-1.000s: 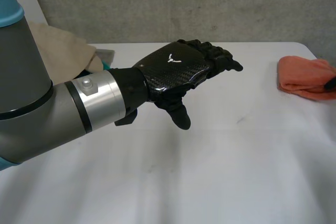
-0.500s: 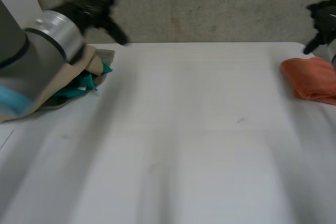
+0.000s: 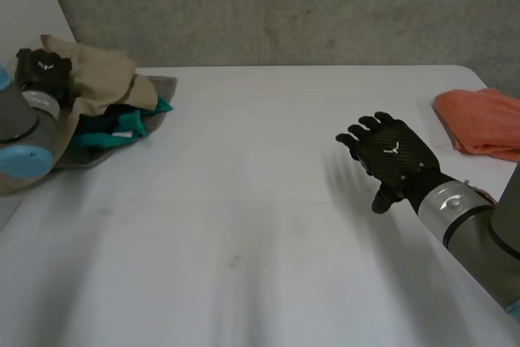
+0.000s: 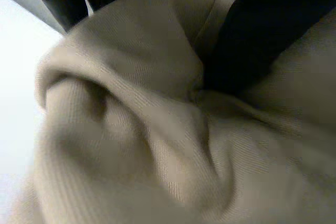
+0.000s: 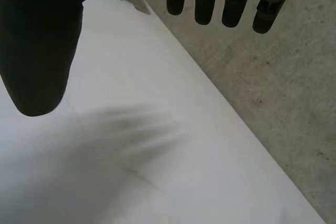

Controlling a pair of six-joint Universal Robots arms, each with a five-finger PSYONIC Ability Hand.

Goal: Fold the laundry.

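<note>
A heap of laundry point(image 3: 110, 111) lies at the table's far left: a beige cloth point(image 3: 97, 71) on top, teal point(image 3: 122, 132) and grey pieces under it. My left hand point(image 3: 42, 71) rests on the heap's left side. In the left wrist view the left hand point(image 4: 262, 30) pinches a bunched fold of the beige cloth point(image 4: 136, 119) between thumb and fingers. My right hand point(image 3: 390, 156) hovers open, palm down, over bare table right of the middle. In the right wrist view the right hand point(image 5: 42, 40) has straight fingers and holds nothing.
A folded orange cloth point(image 3: 479, 119) lies at the table's far right edge. The white table point(image 3: 244, 225) stretches between the heap and my right hand. A grey concrete wall point(image 3: 284, 6) stands behind the table.
My left arm swung from the table's middle up and over to the heap at the far left and closed on the beige cloth. My right hand moved from the orange cloth toward the middle.
</note>
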